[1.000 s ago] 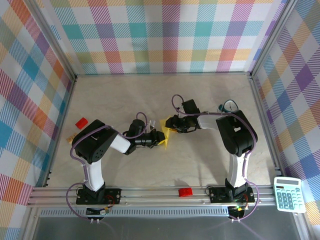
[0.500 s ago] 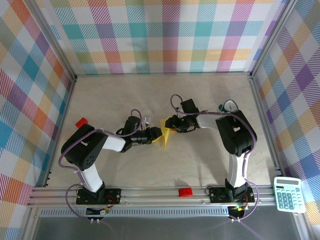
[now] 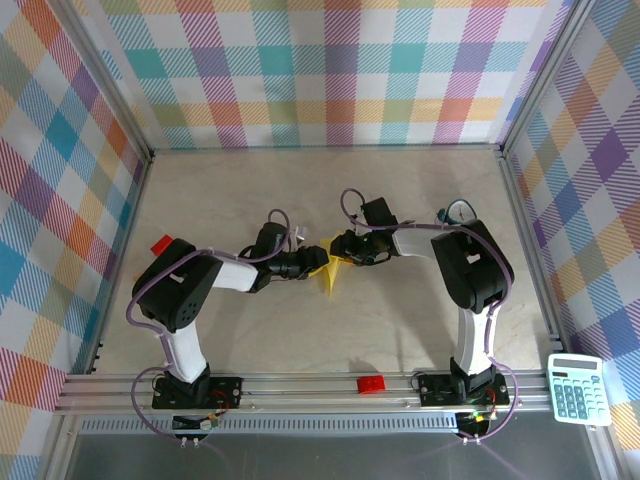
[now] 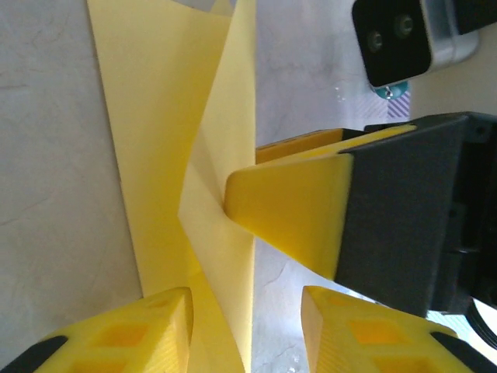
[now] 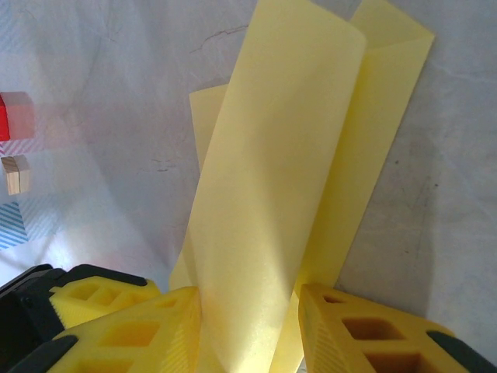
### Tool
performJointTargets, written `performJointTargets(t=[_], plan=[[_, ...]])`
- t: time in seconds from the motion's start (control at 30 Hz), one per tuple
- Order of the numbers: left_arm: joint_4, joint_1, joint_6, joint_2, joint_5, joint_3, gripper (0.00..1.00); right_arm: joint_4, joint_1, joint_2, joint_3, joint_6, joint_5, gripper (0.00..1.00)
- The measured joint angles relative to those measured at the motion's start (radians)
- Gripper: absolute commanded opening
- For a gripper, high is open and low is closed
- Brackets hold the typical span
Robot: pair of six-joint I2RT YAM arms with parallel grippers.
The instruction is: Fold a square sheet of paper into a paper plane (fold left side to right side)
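Note:
The square sheet of paper (image 3: 330,268) is yellow and partly folded, lying mid-table with one flap standing up. My left gripper (image 3: 318,262) reaches it from the left. In the left wrist view that gripper (image 4: 247,318) is open, and the raised flap (image 4: 233,155) passes between its fingers, nearer the left one. My right gripper (image 3: 341,248) comes from the right; one of its fingers (image 4: 287,210) presses against the flap's crease. In the right wrist view the right gripper (image 5: 248,326) is open with the curved flap (image 5: 272,179) rising between its fingers.
A red brick (image 3: 162,244) lies at the table's left and another (image 3: 371,384) sits on the front rail. A calculator (image 3: 577,389) rests at the lower right. A red brick (image 5: 4,116) and a small tan block (image 5: 15,175) lie beyond the paper. Checked walls enclose the table.
My left gripper has opened from nearly shut and its wrist has shifted slightly away and to the right at the paper. The right arm has stayed in place.

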Motion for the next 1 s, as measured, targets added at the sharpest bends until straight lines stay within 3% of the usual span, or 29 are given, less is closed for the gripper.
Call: performJointTargets(t=[1.0], plan=[[-0.078, 0.000, 0.049, 0.056, -0.046, 0.047, 0.05, -0.047, 0.008, 0.002, 0.025, -0.023, 0.037, 0.39]])
